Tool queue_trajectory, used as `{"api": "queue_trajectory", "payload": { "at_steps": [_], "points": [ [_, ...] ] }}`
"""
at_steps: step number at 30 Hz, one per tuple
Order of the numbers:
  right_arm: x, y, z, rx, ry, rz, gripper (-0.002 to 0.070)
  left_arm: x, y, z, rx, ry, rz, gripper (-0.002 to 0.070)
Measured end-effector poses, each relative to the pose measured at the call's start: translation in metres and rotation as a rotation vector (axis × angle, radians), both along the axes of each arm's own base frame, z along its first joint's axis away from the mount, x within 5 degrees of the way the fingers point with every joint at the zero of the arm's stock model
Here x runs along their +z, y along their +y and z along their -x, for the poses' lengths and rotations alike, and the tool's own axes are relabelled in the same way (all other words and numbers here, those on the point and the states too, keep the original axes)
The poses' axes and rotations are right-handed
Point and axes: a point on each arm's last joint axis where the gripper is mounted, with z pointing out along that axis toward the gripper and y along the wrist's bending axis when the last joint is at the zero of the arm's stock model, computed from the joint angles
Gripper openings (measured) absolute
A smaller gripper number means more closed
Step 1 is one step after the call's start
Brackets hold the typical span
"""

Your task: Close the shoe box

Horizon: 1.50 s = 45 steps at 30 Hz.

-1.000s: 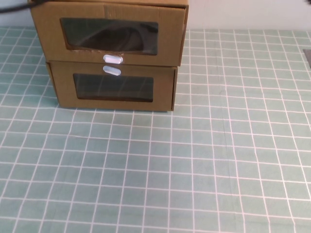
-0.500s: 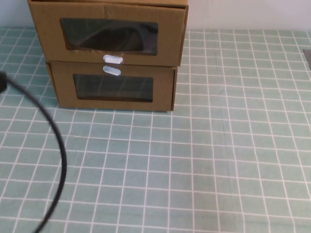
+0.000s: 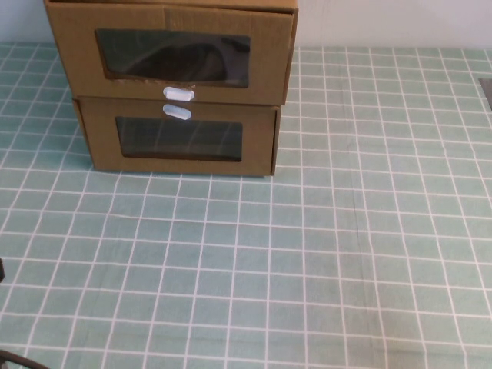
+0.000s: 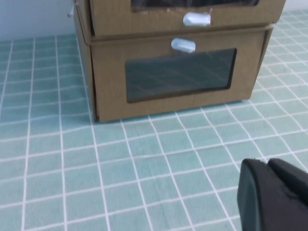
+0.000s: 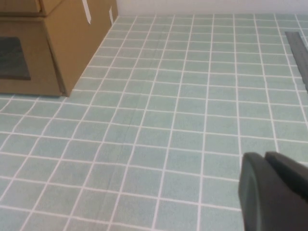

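A teal-green grid-patterned mat (image 3: 323,231) with white lines is covering the counter, meeting a plain pale wall (image 3: 392,21) at the far edge. A dark strip (image 5: 299,53) is lying near the mat's right edge.

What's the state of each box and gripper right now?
shoe box: stacked on top, drawer looks pushed in, front about flush.
lower box: under it, drawer looks shut.
left gripper: above the mat in front of the boxes, touching nothing.
right gripper: above the mat, off to the boxes' right, touching nothing.
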Motion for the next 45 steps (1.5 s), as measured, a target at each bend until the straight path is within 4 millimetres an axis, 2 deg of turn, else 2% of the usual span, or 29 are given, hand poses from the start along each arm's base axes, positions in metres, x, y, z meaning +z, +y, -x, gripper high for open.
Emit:
{"api": "queue_trajectory", "payload": {
  "at_steps": [8,15,24,28,33,35,40,45],
  "points": [
    [-0.001,0.0,0.001,0.0,0.015,0.002,-0.0014,-0.016,0.0,-0.001,0.0,0.049,-0.001,-0.0005],
    [-0.001,0.0,0.001,0.001,0.016,0.002,-0.0014,-0.019,0.0,0.0,0.0,0.053,-0.001,-0.0005],
    [-0.001,0.0,0.001,0.001,0.016,0.002,-0.0014,-0.024,0.002,0.027,0.003,-0.121,0.004,-0.0005],
    [-0.001,0.0,0.001,0.001,0.016,0.002,-0.0014,-0.041,0.011,0.024,0.109,-0.181,0.034,-0.0005],
    [-0.001,0.0,0.001,0.001,0.016,0.002,-0.0014,-0.078,0.025,0.018,0.255,-0.276,-0.026,-0.0005],
    [-0.002,0.0,0.001,0.0,0.016,0.004,-0.0014,-0.09,0.025,0.017,0.271,-0.241,-0.014,-0.0005],
    [-0.002,0.0,0.001,0.0,0.018,0.004,-0.0014,-0.108,0.026,0.019,0.271,-0.073,-0.061,-0.0005],
    [-0.002,0.0,0.001,0.0,0.018,0.004,-0.0014,-0.11,0.027,0.019,0.272,-0.058,-0.093,-0.0005]
  ]
}}
